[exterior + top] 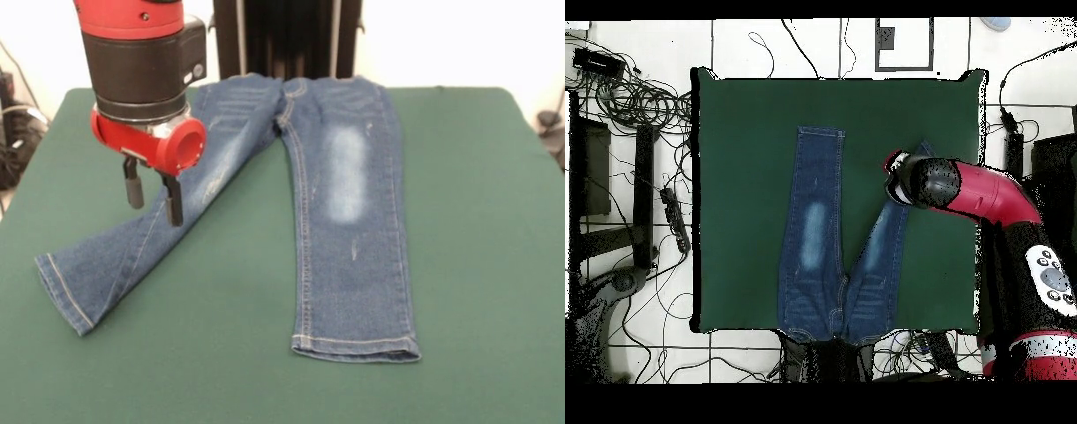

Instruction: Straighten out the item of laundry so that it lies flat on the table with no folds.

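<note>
Denim blue jeans [344, 221] are lying mid-counter on the dark green felt counter [494, 265], w/ wide bare cloth along both sides. Waistband is reaching the far edge; one leg is running straight, the other splaying diagonally. Red-black tool [153, 194] is hanging over the splayed leg, prongs apart, gripping nothing.

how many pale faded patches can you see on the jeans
2 clear patches, one on the thigh of each leg of the jeans. Fainter scuffs show on the splayed leg near the gripper; the arm may hide more.
</note>
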